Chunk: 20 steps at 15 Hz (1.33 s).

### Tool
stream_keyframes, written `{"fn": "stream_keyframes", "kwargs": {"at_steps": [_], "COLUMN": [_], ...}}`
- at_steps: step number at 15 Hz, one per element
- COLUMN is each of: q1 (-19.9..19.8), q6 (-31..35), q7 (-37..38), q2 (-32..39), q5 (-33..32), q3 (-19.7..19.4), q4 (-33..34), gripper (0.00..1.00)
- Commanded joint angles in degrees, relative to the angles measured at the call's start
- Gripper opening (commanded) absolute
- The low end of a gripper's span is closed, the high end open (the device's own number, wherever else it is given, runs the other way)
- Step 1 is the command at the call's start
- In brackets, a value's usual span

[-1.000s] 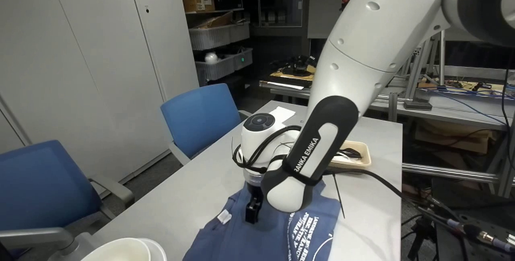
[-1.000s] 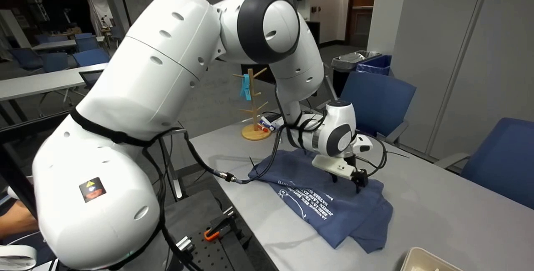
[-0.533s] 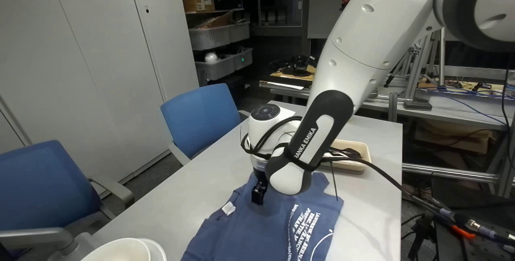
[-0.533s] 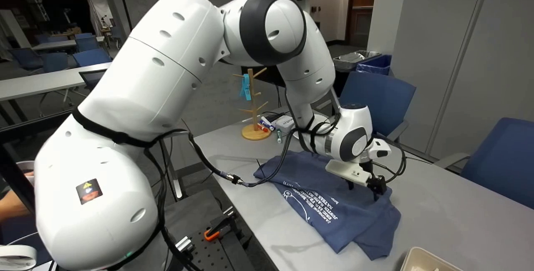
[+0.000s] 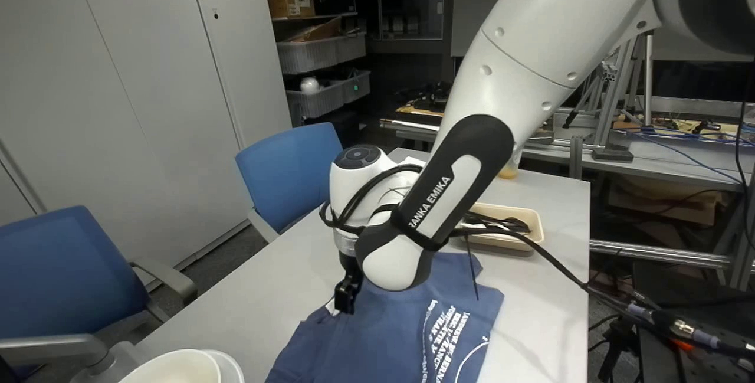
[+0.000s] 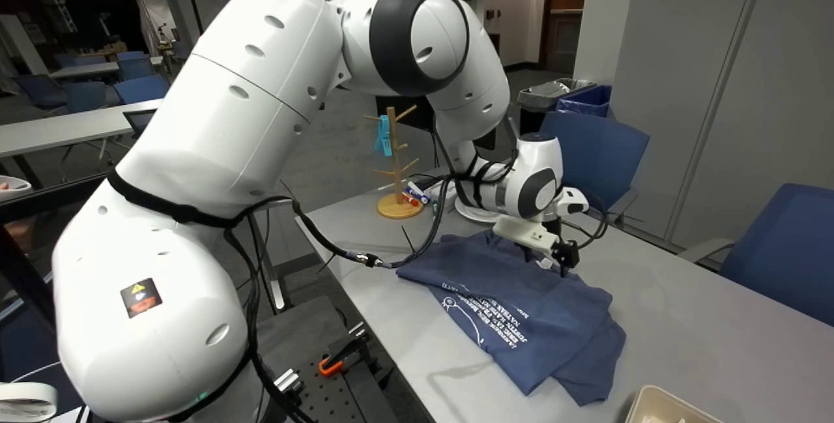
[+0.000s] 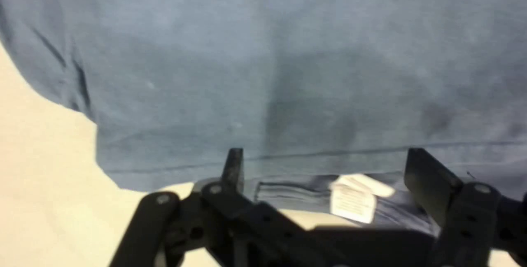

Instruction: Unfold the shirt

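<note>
Well left of the jaws in an exterior view, two blue chairs (image 5: 68, 271) line the tabletop (image 5: 248, 306), and a white bowl (image 5: 177, 366), cut off by the lower border, sits nearer, below and left of the jaws. The blue shirt (image 5: 383, 339) lies in overlapping layers under the jaws and to their right. Its long axis runs lengthwise along the tabletop: one end points away past the jaws, the other comes forward and out of frame. The edge under the jaws faces the chairs.

In the wrist view, left of the jaws, a corner of the cloth ends on the tabletop; from it a straight seamed edge runs almost level across the gap and on past the right. The jaws stand wide; a white tag (image 7: 353, 204) and a strip of lower cloth show between them. Whether the tips touch the fabric, I cannot tell.

Right of the jaws in an exterior view, white lettering (image 5: 446, 341) marks the shirt's side away from the chairs. Farther right, beyond the jaws, a beige tray (image 5: 535, 228) stands near the shirt's far end.
</note>
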Motion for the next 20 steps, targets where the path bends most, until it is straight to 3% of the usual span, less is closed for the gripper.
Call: {"fn": "stream_keyframes", "kwargs": {"at_steps": [1, 7, 11, 17, 20], "q1": [-0.9, -6.4, -9.0, -9.1, -9.0], "q6": [-3.8, -2.9, -4.0, -7.3, -8.0], "q7": [-2.1, -15.5, -24.3, -32.4, -34.1], "q2": [-3.2, -2.5, 0.9, 4.3, 5.1], "q5": [0.8, 6.0, 8.3, 5.8, 5.4], "q3": [6.4, 22.7, 29.1, 29.6, 29.2], "q4": [0.9, 1.1, 1.1, 1.3, 1.8], "gripper": [1.0, 1.0, 1.0, 1.0, 0.87]}}
